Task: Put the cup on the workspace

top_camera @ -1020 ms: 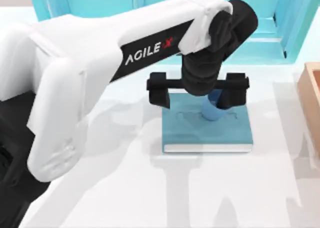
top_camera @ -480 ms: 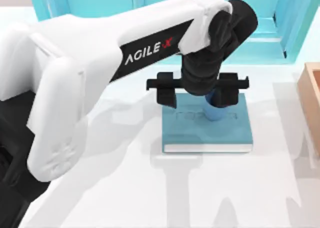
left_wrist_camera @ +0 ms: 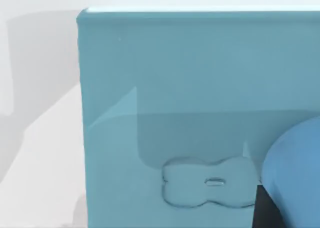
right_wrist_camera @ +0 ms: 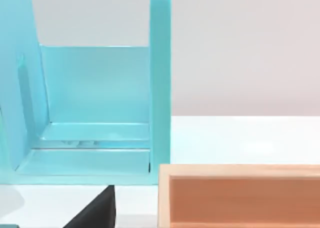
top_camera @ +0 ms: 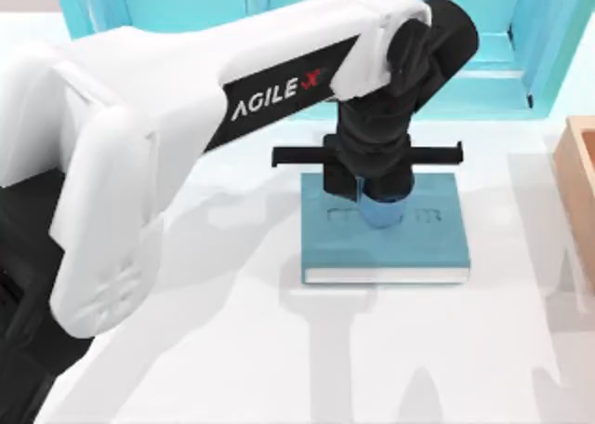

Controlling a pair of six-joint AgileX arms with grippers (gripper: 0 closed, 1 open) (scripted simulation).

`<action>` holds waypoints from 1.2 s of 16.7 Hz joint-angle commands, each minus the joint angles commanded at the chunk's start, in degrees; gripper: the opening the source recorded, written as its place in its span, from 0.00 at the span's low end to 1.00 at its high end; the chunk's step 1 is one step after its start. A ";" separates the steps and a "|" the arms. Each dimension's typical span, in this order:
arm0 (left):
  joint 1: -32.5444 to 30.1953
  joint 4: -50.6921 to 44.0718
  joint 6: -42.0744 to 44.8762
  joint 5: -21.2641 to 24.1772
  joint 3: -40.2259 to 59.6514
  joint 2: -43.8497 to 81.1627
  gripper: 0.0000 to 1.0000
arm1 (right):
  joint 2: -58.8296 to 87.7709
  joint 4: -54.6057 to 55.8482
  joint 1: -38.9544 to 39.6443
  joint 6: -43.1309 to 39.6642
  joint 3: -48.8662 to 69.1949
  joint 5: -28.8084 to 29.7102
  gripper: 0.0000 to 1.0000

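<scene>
Blue cup [top_camera: 382,211] stands on the teal book [top_camera: 386,247]; my left gripper [top_camera: 369,184] pinches it from above, so I can move it onto the white table [top_camera: 279,350].

The left arm [top_camera: 186,99] reads "AGILE X".

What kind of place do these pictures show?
Probably a rendered tabletop test scene, not a real room: a plain white tabletop, a light-blue shelf cabinet at the back, a wooden box at the right, and the left pincer around a cup on a teal book.
</scene>
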 joint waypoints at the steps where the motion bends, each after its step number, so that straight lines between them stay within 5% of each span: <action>1: 0.00 0.00 0.00 0.00 0.00 0.00 0.00 | 0.00 0.00 0.00 0.00 0.00 0.00 1.00; 9: -0.21 -0.21 -0.01 0.03 0.28 -0.09 0.00 | 0.00 0.00 0.00 0.00 0.00 0.00 1.00; 20: -0.29 -12.15 -0.07 0.03 13.23 0.92 0.00 | 0.00 0.00 0.00 0.00 0.00 0.00 1.00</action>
